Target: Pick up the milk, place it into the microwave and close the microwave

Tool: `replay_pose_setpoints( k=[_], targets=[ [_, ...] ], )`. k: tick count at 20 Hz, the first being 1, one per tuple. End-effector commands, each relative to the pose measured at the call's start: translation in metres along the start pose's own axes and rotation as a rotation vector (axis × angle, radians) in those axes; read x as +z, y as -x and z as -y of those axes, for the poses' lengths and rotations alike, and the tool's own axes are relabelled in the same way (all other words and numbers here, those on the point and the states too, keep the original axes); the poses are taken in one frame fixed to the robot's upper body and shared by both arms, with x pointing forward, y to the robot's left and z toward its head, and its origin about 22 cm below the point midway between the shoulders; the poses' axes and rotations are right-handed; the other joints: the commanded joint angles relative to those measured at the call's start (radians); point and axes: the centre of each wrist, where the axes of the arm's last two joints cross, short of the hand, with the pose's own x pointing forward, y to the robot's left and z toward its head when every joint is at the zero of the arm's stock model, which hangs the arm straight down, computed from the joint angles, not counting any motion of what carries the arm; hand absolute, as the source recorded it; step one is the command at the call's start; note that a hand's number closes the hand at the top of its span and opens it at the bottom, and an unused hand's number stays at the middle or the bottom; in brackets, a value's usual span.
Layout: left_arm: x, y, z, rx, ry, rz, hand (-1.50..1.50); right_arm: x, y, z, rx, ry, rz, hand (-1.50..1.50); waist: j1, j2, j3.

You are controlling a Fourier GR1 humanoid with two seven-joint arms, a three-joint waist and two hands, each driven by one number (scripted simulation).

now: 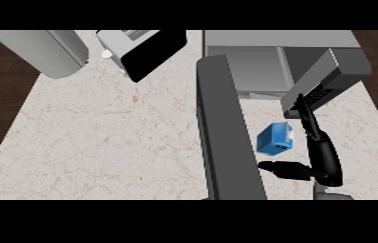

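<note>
The milk [275,138] is a small blue carton standing on the marble counter [111,137], just in front of the microwave [251,67]. The microwave's grey door [225,132] is swung wide open and reaches toward the view's lower edge, left of the carton. My right hand [323,157] is right of the milk, open: its fingers [306,119] stretch straight up toward the microwave's button panel [319,93], and its thumb [284,169] points left below the carton. The hand stands close beside the milk without closing round it. My left hand does not show.
A large grey cylinder [48,52] lies at the counter's back left corner. Beside it stands a white appliance with a black panel [144,52]. The counter's left edge [18,112] borders dark wood flooring.
</note>
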Motion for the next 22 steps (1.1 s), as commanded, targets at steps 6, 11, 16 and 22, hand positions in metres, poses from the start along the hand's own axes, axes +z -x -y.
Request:
replay_pose_setpoints(
  k=[6,11,16,22],
  targets=[
    [0.020,-0.004,-0.009,0.008,-0.004,-0.002,-1.50,0.005,0.044,-0.005,-0.037,-0.084,-0.033,-1.50,0.003,0.000,0.000],
    [0.016,-0.001,-0.006,0.003,-0.014,-0.002,-1.50,0.026,0.070,-0.015,-0.004,-0.101,-0.051,-1.50,0.000,0.001,0.000],
    [0.015,0.004,-0.010,0.011,-0.011,-0.007,-1.50,0.024,0.086,-0.004,0.081,-0.061,-0.045,-1.50,0.001,0.001,0.001],
    [0.010,-0.005,-0.005,0.003,-0.010,0.008,-1.50,0.021,0.096,-0.013,0.274,-0.103,-0.011,1.50,0.005,0.003,0.001]
  ],
)
